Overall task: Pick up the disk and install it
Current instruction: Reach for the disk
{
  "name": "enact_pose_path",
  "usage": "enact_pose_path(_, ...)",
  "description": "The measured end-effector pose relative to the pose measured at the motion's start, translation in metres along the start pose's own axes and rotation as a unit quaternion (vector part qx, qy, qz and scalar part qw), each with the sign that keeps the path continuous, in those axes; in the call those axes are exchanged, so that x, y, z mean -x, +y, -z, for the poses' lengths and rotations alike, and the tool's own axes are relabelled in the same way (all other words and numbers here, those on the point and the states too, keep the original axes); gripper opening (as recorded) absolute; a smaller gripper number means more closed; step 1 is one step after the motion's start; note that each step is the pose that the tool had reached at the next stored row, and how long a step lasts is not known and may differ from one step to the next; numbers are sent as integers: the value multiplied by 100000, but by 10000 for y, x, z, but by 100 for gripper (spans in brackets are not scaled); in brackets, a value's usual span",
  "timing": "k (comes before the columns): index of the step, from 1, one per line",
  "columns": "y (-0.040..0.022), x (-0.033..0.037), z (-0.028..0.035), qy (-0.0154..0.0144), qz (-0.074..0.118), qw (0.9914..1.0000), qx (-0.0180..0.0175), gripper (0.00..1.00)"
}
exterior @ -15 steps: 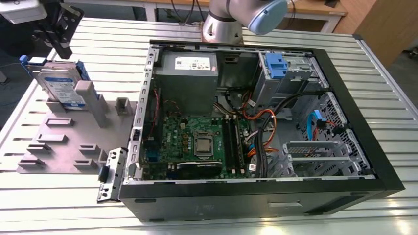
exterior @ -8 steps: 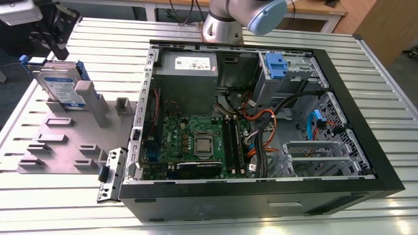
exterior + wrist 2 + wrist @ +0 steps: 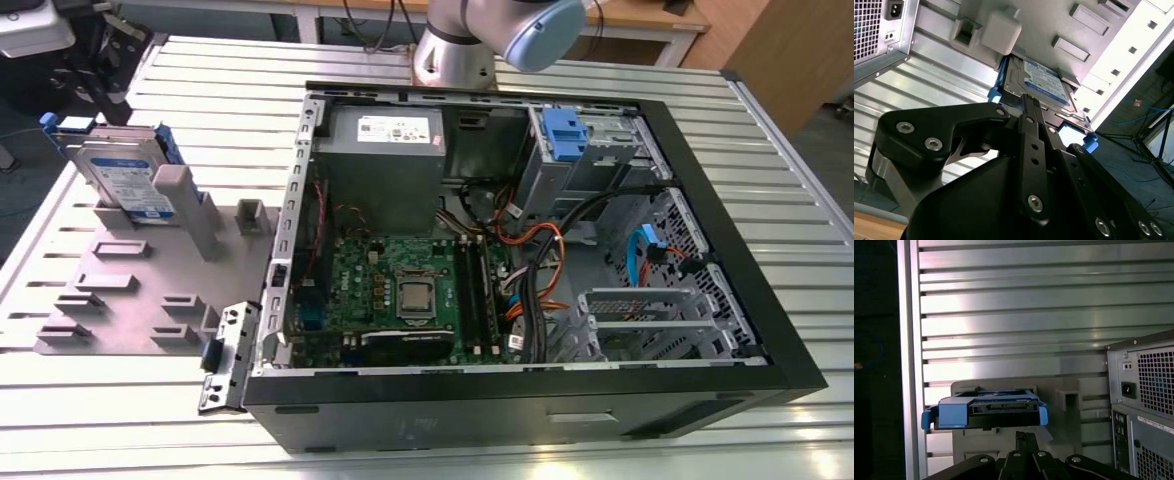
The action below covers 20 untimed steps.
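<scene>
**Disk in its stand, dead ahead of an empty gripper**

Exterior view: the disk [image 3: 120,175] stands on edge in a grey fixture plate [image 3: 120,300], in the upper part of the frame toward the exterior view's left. It is propped between short grey posts and its labelled face is in sight. The plate lies on the slatted table [image 3: 134,440], just beside the open computer case [image 3: 534,390], which takes up the middle of the frame and the exterior view's right. Inside the case are the grey power supply [image 3: 384,150] and a blue-fronted unit [image 3: 561,135]. The arm [image 3: 494,40] enters at the top left.

Second wrist view: the gripper [image 3: 1026,100] has its black fingers pressed together with nothing between them. Their shared tip points at the near edge of the disk [image 3: 1046,82], close to it but, as far as I can judge, not touching.

First wrist view: the gripper [image 3: 1022,436] again shows its tips meeting. Straight beyond them sits the disk [image 3: 989,410], seen end-on, so its long axis runs away from the gripper along the line of approach. The disk's broad width lies along the direction in which the finger links fan out, and its thin side lies across that direction.
</scene>
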State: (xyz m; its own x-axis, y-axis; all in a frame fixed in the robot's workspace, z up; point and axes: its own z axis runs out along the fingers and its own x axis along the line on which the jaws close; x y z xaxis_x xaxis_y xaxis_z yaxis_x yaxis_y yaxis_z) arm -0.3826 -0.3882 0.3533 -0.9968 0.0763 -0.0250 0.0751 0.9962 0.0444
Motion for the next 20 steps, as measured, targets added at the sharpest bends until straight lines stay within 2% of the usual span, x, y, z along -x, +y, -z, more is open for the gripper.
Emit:
enact_pose_path(10, 15, -135, -75, 72, -2, 100000, -9, 11)
enact_pose_path(20, 55, -194, -105, 73, -2, 100000, 0, 11)
